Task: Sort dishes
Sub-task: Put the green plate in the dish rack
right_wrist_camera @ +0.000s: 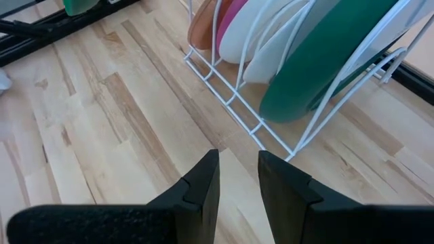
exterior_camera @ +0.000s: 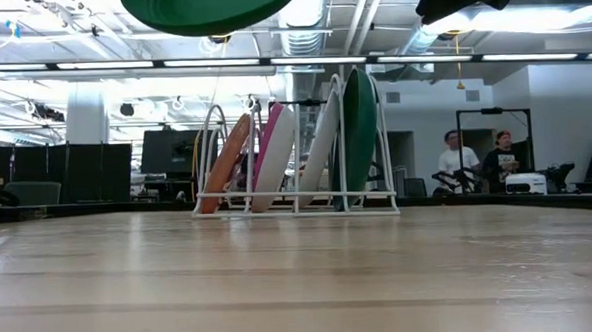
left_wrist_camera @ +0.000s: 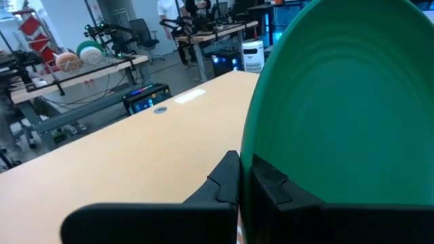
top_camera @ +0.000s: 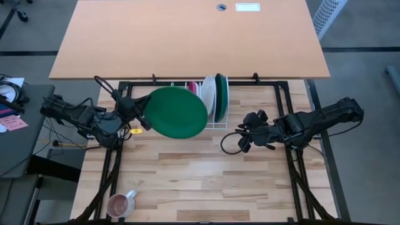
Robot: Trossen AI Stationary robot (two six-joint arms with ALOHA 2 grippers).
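Note:
My left gripper (top_camera: pixel 142 122) is shut on a dark green plate (top_camera: pixel 178 112), which hangs high above the table next to the white wire rack (top_camera: pixel 215 125). The plate's underside shows at the top of the low view (exterior_camera: pixel 209 8). In the rack (exterior_camera: pixel 298 208), several dishes stand on edge: orange-brown (exterior_camera: pixel 226 164), magenta pink (right_wrist_camera: pixel 230 17), white (exterior_camera: pixel 276 157) and dark green (exterior_camera: pixel 359 128). My right gripper (top_camera: pixel 240 139) hovers to the right of the rack, above the table. Its fingers are open with nothing between them (right_wrist_camera: pixel 239 159). My left gripper pinches the green plate's rim (left_wrist_camera: pixel 252 152) between its two fingers, one on each face. It comes roughly level from the table's left side. The plate is lifted clear of table and rack and lies nearly flat, spreading away from the fingers toward the rack.
A small pink mug (top_camera: pixel 122 203) stands near the table's front left corner. A tan desk (top_camera: pixel 187 37) lies beyond the far edge. Bare wood (top_camera: pixel 200 175) stretches in front of the rack. People (exterior_camera: pixel 476 163) stand far back in the room.

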